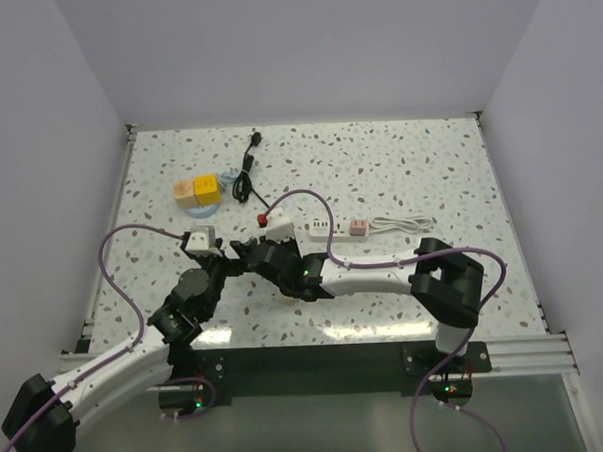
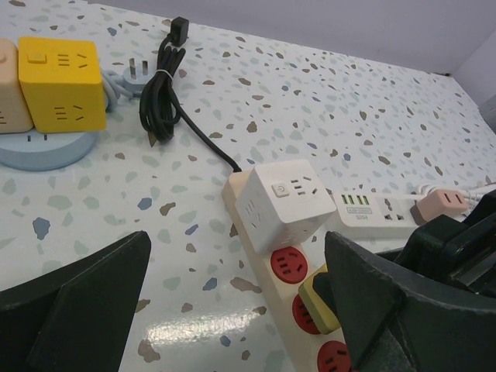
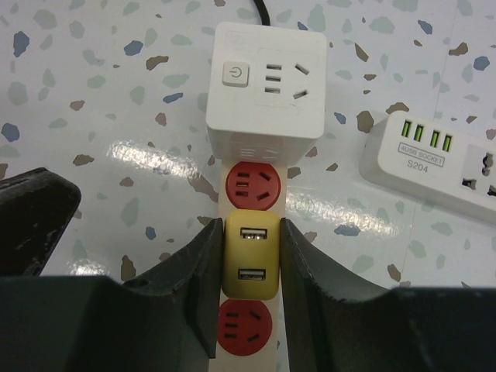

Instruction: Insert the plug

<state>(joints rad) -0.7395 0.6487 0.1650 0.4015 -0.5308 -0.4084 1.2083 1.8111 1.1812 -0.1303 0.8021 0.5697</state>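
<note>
The right gripper (image 3: 249, 246) is clenched on the yellow plug (image 3: 249, 271), one finger on each of its long sides. The plug sits on the power strip (image 3: 252, 187), between two red sockets; whether it is pushed fully in cannot be told. The left gripper (image 2: 238, 260) is released, its fingers spread wide and holding nothing, and it hovers just beside the strip, close to the right gripper. At the far end of the strip a white cube (image 3: 267, 85) is plugged in, near the plug with one red socket between them. To the right lies a second white strip (image 3: 434, 159), apart from the first, and a pink adapter (image 2: 442, 205) is at its right end. A bundled black cable (image 2: 159, 101) and a yellow cube (image 2: 63, 81) lie farther to the left. The table (image 1: 399, 162) has open room at the far right side, and walls close it on three sides.
</note>
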